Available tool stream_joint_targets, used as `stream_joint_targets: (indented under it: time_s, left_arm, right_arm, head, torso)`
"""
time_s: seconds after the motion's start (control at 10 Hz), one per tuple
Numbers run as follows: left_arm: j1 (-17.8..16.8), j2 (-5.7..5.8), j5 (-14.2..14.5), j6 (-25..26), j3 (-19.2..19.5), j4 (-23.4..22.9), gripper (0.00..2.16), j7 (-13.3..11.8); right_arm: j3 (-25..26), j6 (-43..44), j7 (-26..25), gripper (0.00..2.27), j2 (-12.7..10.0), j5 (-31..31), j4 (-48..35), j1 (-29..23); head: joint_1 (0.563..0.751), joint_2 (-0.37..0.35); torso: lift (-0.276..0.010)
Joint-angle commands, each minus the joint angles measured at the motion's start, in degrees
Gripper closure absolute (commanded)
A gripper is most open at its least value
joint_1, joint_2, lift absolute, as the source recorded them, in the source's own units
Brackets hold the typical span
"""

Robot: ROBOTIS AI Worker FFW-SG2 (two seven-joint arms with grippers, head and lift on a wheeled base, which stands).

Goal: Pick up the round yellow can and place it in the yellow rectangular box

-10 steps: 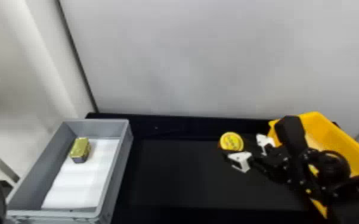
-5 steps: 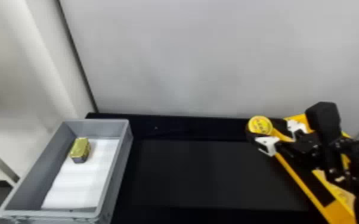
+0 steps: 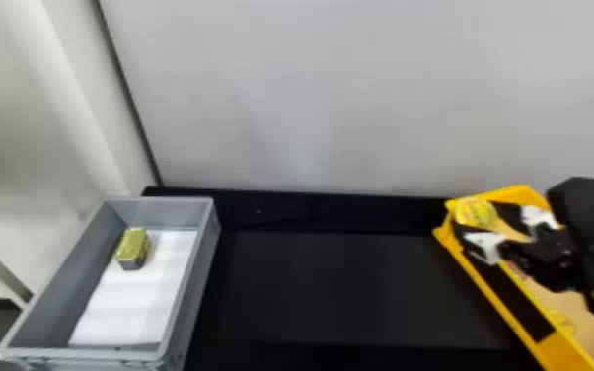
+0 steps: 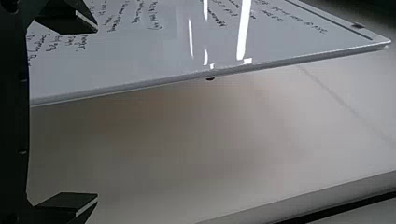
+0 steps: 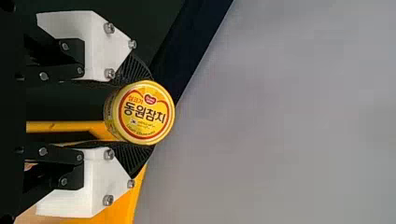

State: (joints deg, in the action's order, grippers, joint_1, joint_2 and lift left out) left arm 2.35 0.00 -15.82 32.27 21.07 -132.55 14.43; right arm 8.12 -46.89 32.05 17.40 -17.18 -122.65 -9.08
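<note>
Pick-up done: your right pincer (image 3: 477, 216) is clamped on the round yellow can (image 5: 145, 113), seen at the yellow rectangular box's (image 3: 520, 193) far left corner. Outstanding, in my judgement: lower inside, release.

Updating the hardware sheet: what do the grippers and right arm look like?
Left gripper: black frame, black angular fingers with pale edge strips. Right gripper: black linkages, white angular brackets, silver screws, black ribbed pads. Right arm: black, with a blocky housing.
</note>
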Motion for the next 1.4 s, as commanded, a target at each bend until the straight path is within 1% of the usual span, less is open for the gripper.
stream_joint_targets:
  time_s: [0.0, 0.2, 0.3, 0.6, 1.0, 1.3]
  left_arm:
    - [-0.1, -0.15, 0.0, 0.0, -0.4, 0.3, 0.02, 0.0]
    - [-0.2, -0.15, 0.0, 0.0, -0.7, 0.4, 0.02, 0.2]
    - [-0.2, -0.15, 0.0, 0.0, -0.7, 0.4, 0.02, 0.2]
    - [-0.2, -0.15, -0.1, 0.0, -0.7, 0.4, 0.02, 0.2]
    - [-0.2, -0.15, -0.1, -0.1, -0.9, 0.3, 0.02, 0.3]
    - [-0.3, -0.15, -0.2, 0.0, -1.2, 0.3, 0.02, 0.3]
  right_arm:
    - [5.9, 0.4, 0.1, 0.73, 0.7, -2.7, 0.1, -1.5]
    - [10.2, 0.5, 0.8, 0.73, 0.8, -4.6, 1.2, -2.6]
    - [11.4, 0.7, 0.8, 0.73, 0.5, -5.5, 2.1, -3.1]
    - [13.9, 2.6, 1.5, 0.73, -1.0, -7.5, 6.0, -3.8]
    - [16.3, 6.7, 1.8, 0.73, -4.1, -10.3, 13.8, -3.0]
    - [18.0, 8.0, 1.5, 0.73, -4.3, -11.3, 17.6, -1.3]
  head:
    - [0.694, 0.014]
    - [0.694, 0.014]
    - [0.694, 0.014]
    - [0.694, 0.014]
    - [0.694, 0.014]
    - [0.694, 0.014]
  torso:
    - [-0.061]
    - [-0.061]
    - [-0.061]
    - [-0.061]
    - [-0.061]
    - [-0.061]
